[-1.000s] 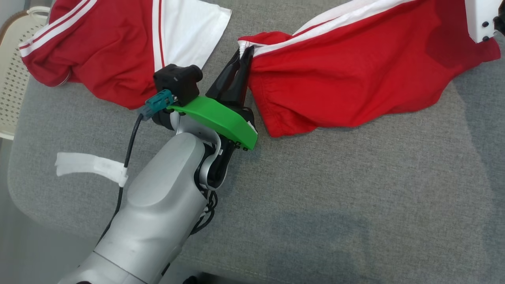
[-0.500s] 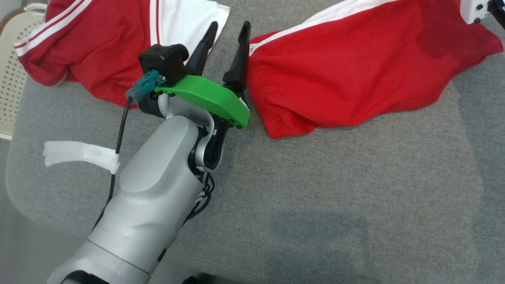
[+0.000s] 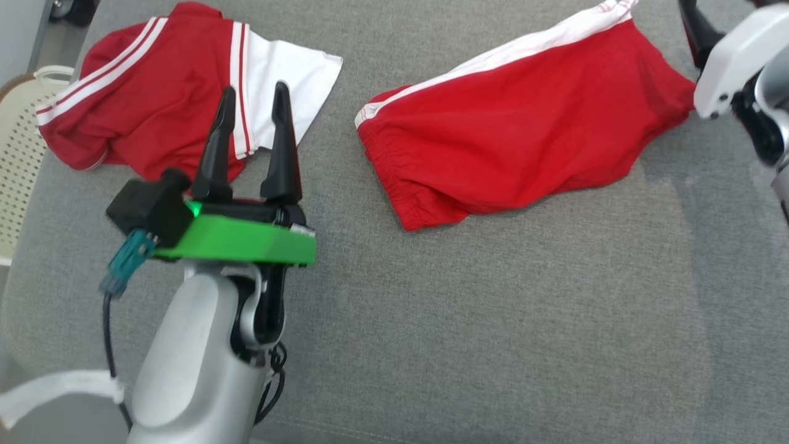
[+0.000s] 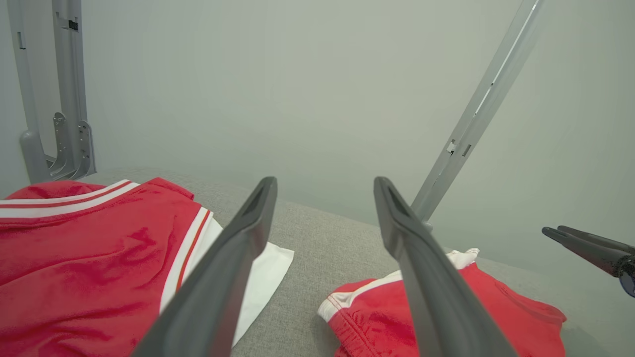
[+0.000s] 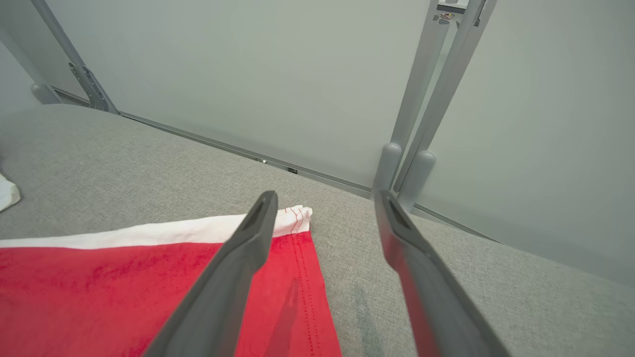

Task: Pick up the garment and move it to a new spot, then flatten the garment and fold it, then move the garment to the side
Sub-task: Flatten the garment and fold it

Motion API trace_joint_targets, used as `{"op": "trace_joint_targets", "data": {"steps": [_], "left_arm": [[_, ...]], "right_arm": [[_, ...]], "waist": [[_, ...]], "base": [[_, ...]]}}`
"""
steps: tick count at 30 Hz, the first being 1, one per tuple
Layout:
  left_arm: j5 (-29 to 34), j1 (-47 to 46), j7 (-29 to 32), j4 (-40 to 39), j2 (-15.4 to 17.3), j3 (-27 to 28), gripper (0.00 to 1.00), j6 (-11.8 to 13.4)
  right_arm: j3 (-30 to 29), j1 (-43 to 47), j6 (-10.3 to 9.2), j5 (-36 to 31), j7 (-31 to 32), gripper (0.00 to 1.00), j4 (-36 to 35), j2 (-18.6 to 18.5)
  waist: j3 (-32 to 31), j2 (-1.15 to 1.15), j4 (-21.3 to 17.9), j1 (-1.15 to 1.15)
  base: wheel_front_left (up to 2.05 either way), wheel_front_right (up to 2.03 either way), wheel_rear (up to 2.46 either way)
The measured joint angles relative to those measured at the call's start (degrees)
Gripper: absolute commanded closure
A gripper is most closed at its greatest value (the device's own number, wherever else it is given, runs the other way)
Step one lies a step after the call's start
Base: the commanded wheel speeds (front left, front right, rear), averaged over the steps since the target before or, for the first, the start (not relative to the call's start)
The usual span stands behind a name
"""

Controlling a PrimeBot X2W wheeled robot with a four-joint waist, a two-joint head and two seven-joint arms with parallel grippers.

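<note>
The garment, red shorts (image 3: 524, 129) with a white side stripe, lies spread on the grey padded surface (image 3: 493, 320), held by nothing. My left gripper (image 3: 256, 92) is open and empty. It hovers left of the shorts' waistband, its fingers pointing over the white part of a red and white shirt (image 3: 154, 105). The left wrist view has the open left gripper (image 4: 323, 182) between the shirt (image 4: 74, 258) and the shorts (image 4: 357, 322). My right gripper (image 5: 325, 194) is open above the shorts' (image 5: 99, 287) far right corner. One dark finger (image 3: 691, 24) of it shows at the head view's top right.
A cream perforated basket (image 3: 15, 154) stands off the surface's left edge. A white tape strip (image 3: 55, 388) hangs from the left arm's cable. Grey metal frame posts (image 5: 416, 99) and a pale wall stand behind the surface. Bare grey padding lies in front of the shorts.
Both grippers have opened and let go of the shorts, which now lie flat. My left gripper has drawn back to the left, toward the shirt. The head camera has also shifted.
</note>
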Motion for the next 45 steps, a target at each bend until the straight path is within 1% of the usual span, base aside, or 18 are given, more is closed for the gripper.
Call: {"op": "trace_joint_targets", "data": {"steps": [1,2,6,12,14,22,31,33,34,40,45], "left_arm": [[0.5,1.4,0.0,-1.5,0.0,0.7,0.0,-1.0],[0.5,1.4,0.0,-1.5,0.0,0.7,0.0,-1.0],[2.4,6.3,0.0,-5.2,0.0,2.1,0.0,-4.0],[6.8,12.1,0.0,-5.7,0.0,2.1,0.0,-6.9],[7.3,13.1,0.0,-5.9,0.0,2.1,0.0,-7.5],[7.7,14.6,0.0,-8.0,0.0,0.7,0.0,-8.1],[7.1,14.8,0.0,-8.1,0.0,-0.3,0.0,-7.6],[6.8,14.7,0.0,-8.1,0.0,-0.3,0.0,-7.6],[6.8,14.7,0.0,-8.1,0.0,-0.3,0.0,-7.6],[6.8,14.5,0.0,-7.4,0.0,-0.6,0.0,-7.5],[7.4,14.6,0.0,-6.3,0.0,-0.7,0.0,-7.5]], "right_arm": [[-0.8,1.2,0.0,0.0,-0.4,0.0,0.3,0.4],[-0.8,1.2,0.0,0.0,-0.4,0.0,0.3,0.4],[-3.3,5.4,0.0,0.1,-1.3,0.0,1.6,1.5],[-6.2,10.3,0.0,0.2,-1.5,0.0,4.0,3.0],[-7.4,10.9,0.0,0.0,-1.8,0.0,5.0,3.3],[-11.8,11.8,0.0,-1.1,-2.4,0.0,9.3,4.2],[-13.9,11.2,0.0,-1.4,0.7,0.0,12.3,5.7],[-14.0,10.6,-0.05,-1.5,1.4,0.65,12.5,5.9],[-13.9,10.4,-0.05,-1.7,1.8,1.0,12.5,6.0],[-13.3,10.5,0.0,-3.1,2.7,1.0,12.2,7.1],[-13.9,13.4,0.01,-3.5,2.0,1.0,10.5,7.3]], "waist": [[-0.5,0.0,-0.1,0.0],[-0.5,0.0,-0.1,0.0],[-2.4,0.0,-0.4,0.0],[-4.1,0.0,0.1,0.0],[-3.9,0.0,0.4,0.0],[-2.4,0.0,2.1,0.0],[-0.2,0.0,3.7,0.0],[0.2,0.0,3.9,0.0],[0.3,0.0,4.0,0.0],[0.0,0.0,3.8,0.0],[-1.4,0.0,3.2,0.0]], "base": [[0.0,0.0,0.0],[0.0,0.0,0.0],[0.0,0.0,0.0],[0.0,0.0,0.0],[0.0,0.0,0.0],[0.0,0.0,0.0],[0.0,0.0,0.0],[0.0,0.0,0.0],[0.0,0.0,0.0],[0.0,0.0,0.0],[0.0,0.0,0.0]]}}
